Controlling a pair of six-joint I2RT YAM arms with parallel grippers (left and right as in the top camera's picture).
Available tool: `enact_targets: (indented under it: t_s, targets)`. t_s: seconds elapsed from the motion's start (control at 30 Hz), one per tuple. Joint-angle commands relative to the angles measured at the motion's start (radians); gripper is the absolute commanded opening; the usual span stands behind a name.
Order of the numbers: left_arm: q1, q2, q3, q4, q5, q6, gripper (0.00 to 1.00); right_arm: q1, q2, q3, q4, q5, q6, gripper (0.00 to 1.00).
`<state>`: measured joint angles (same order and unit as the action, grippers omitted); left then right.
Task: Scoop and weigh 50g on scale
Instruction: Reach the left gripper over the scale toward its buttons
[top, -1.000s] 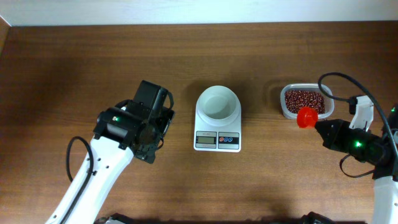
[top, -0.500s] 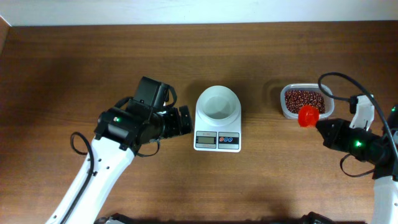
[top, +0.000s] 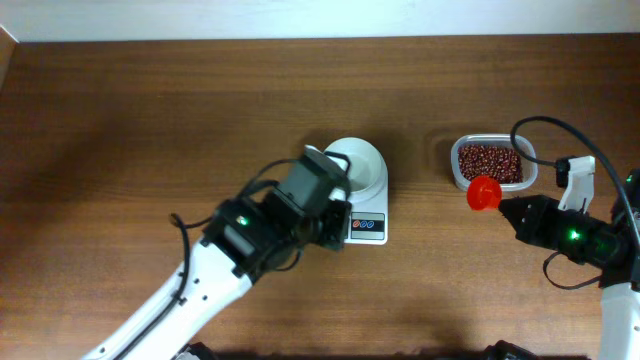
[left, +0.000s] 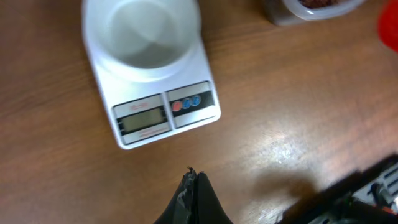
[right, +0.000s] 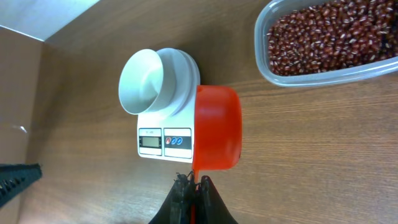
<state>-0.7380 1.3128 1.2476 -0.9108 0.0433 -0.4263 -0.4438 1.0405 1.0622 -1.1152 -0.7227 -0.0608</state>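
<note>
One white scale (left: 163, 116) bears an empty bowl (left: 142, 31); left fingers (left: 194, 205) closed, right fingers (right: 181, 202) pinch the red scoop (right: 217, 127).

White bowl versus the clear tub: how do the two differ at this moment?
The white bowl is round and opaque; the clear tub is rectangular and see-through. The bowl is empty; the tub holds red-brown beans. The bowl sits on the scale; the tub stands on the table. Both are open-topped.
</note>
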Motion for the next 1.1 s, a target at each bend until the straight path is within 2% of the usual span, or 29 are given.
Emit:
enact_targets:
  t_s: [0.0,0.13,0.43,0.87,1.07]
  targets:
    - [-0.100,-0.010,0.014,0.040,-0.067,0.032,0.00,-0.002,-0.007,0.004,0.004,-0.033,-0.010,0.04]
    - [-0.166,0.080,0.014,0.043,-0.116,0.032,0.00,-0.002,-0.007,0.004,0.005,-0.033,-0.002,0.04]
    - [-0.166,0.257,0.014,0.072,-0.157,0.032,0.00,-0.002,-0.007,0.004,0.022,-0.033,0.016,0.04]
    - [-0.166,0.278,0.014,0.129,-0.157,0.032,0.00,0.001,0.005,0.004,0.124,-0.034,0.016,0.04]
    - [-0.166,0.286,0.014,0.153,-0.157,0.032,0.00,0.103,0.035,0.004,0.134,-0.019,-0.058,0.04]
